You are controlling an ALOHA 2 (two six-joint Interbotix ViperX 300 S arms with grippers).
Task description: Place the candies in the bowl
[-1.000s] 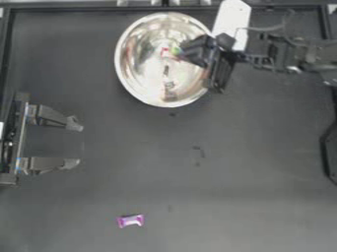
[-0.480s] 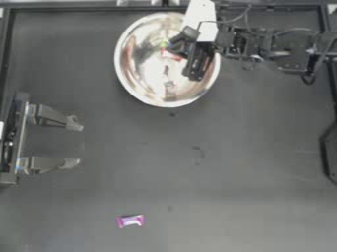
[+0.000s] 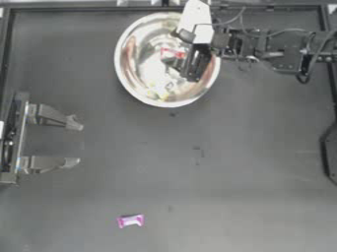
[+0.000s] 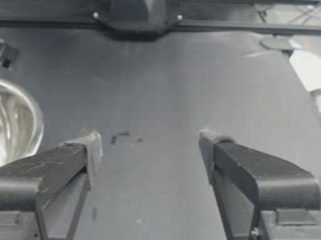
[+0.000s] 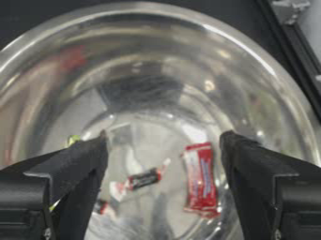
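The shiny metal bowl stands at the table's far middle. My right gripper hangs over its right half, open with nothing between its fingers. In the right wrist view the open gripper looks down into the bowl. A red candy, a white-and-red twist-wrapped candy and a yellow-green candy lie inside. The red candy also shows from above. A purple-pink candy packet lies alone near the front edge. My left gripper is parked open at the left.
The left wrist view looks across bare dark table between the open left gripper jaws, with the bowl's rim at one side. A metal frame rail runs along the far edge behind the bowl.
My right gripper has moved left from the bowl's right rim to a spot farther over its inside. The left arm and the purple-pink packet have not moved.
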